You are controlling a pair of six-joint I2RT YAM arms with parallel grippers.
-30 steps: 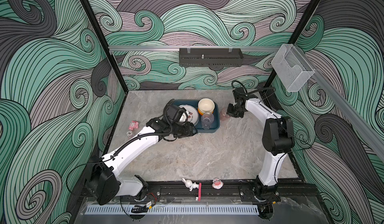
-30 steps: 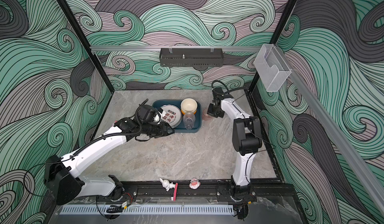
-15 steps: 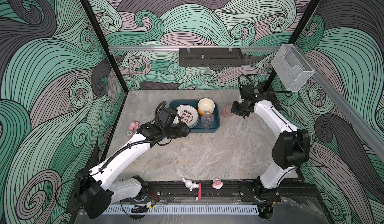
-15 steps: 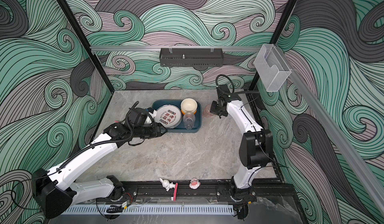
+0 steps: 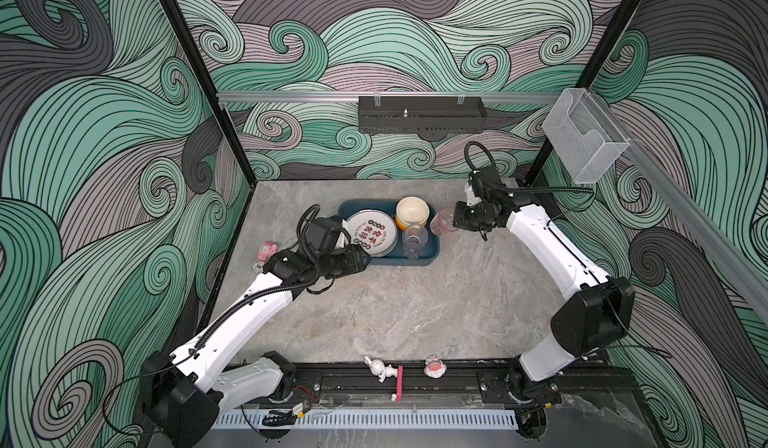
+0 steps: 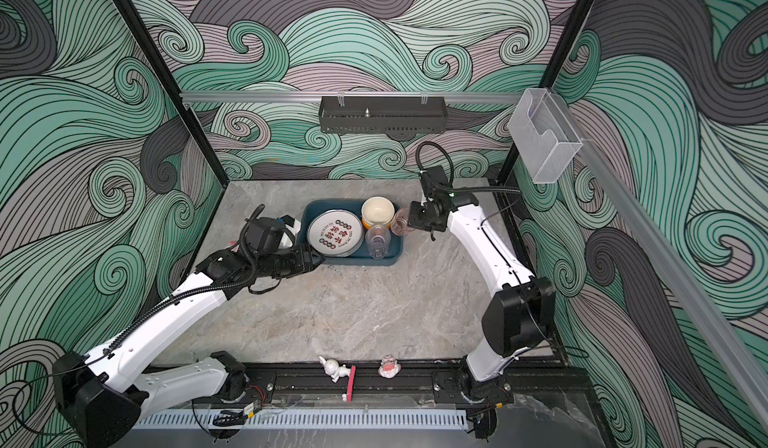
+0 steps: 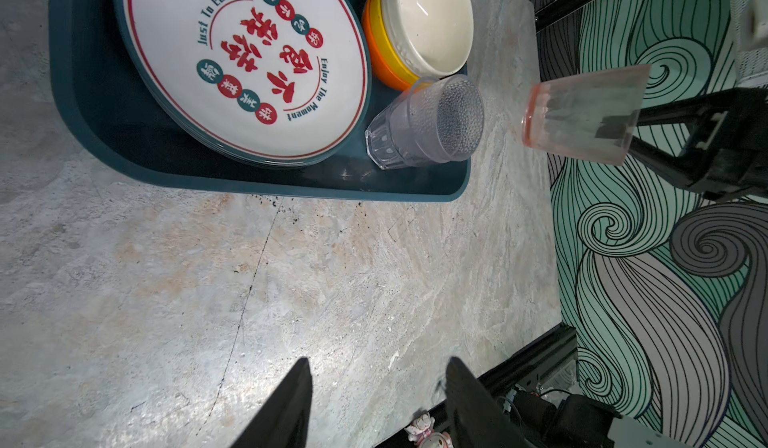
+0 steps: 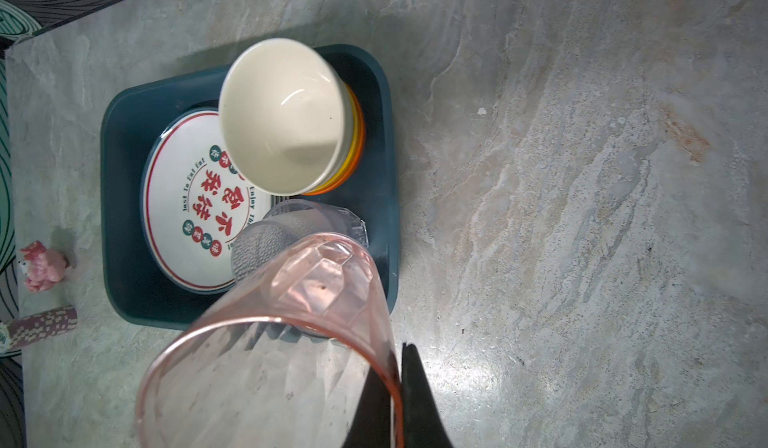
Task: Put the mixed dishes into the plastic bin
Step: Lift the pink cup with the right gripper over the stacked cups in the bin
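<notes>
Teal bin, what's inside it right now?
In the bin: a printed plate topping a stack, a cream bowl nested in yellow and orange bowls, and a clear glass. The lower plates show only rims; their faces are covered.

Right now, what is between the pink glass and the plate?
The clear glass and the bowls, both in the bin; a top view shows it.
</notes>
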